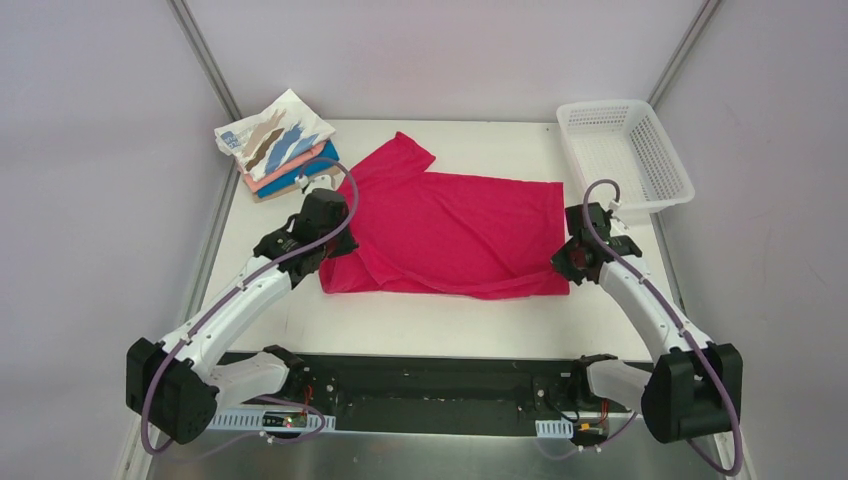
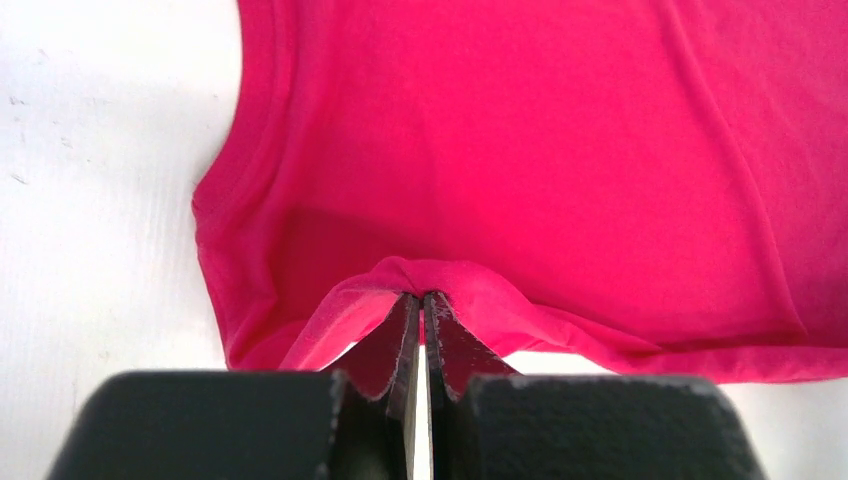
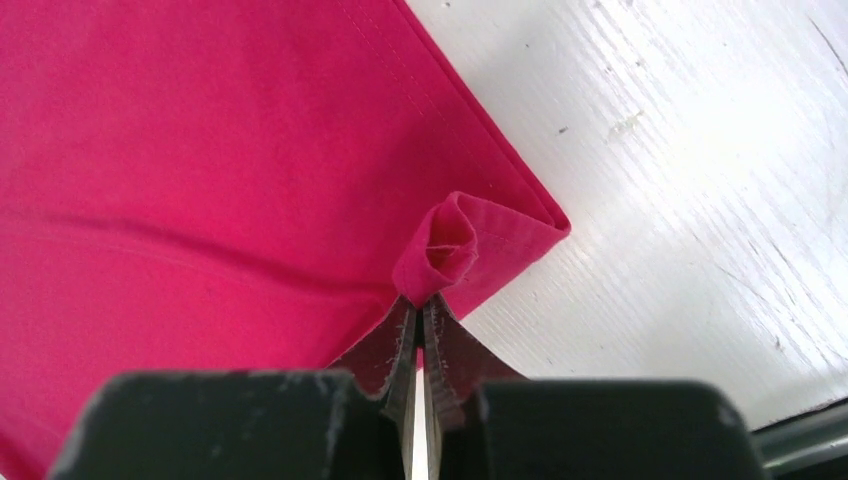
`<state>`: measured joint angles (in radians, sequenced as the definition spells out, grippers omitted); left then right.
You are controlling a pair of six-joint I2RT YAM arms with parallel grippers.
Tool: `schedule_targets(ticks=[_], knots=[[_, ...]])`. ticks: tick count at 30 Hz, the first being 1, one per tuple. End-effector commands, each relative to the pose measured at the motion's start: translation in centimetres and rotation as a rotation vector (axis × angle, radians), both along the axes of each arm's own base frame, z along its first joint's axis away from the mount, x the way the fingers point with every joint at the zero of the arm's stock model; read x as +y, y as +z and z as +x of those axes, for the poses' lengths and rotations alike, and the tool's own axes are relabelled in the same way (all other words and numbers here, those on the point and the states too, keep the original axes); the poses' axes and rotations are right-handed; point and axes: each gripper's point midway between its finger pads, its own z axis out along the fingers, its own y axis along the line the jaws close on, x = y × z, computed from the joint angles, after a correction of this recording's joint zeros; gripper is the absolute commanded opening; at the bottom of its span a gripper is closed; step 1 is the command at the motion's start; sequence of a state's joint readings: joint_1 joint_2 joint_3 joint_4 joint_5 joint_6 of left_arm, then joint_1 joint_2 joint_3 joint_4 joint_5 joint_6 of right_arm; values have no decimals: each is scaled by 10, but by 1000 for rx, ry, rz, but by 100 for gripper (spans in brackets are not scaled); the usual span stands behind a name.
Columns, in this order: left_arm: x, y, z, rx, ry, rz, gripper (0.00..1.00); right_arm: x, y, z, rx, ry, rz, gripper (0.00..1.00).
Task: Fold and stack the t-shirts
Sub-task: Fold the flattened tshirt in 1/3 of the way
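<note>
A white table (image 1: 450, 320) with a faintly scuffed top has a black strip (image 1: 440, 372) along its near edge and a grey metal sheet (image 1: 430, 462) beyond that. Plain pale lilac-grey panels enclose it: a back wall (image 1: 440, 50), left wall (image 1: 90, 200) and right wall (image 1: 770, 250), joined at the corners by metal struts (image 1: 205, 60). The light is soft and even, with a bright sheen on the tabletop.

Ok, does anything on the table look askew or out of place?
The white streaked t-shirt on top of the folded stack sits twisted against those under it. One sleeve of the crimson t-shirt juts out past its far edge. Nothing looks spilled or damaged.
</note>
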<state>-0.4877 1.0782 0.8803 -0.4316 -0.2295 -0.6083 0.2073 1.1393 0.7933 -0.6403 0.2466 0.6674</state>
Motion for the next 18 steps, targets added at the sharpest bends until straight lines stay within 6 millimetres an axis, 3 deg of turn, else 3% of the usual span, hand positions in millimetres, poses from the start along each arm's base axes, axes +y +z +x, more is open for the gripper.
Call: schedule_targets(ticks=[1,18], knots=[[4,27,28,-116,32,-2,0,2,18,32,-92,2,17,4],[18,2,77,-42,63,36,0,-6,17,71,-148,-13,7,4]])
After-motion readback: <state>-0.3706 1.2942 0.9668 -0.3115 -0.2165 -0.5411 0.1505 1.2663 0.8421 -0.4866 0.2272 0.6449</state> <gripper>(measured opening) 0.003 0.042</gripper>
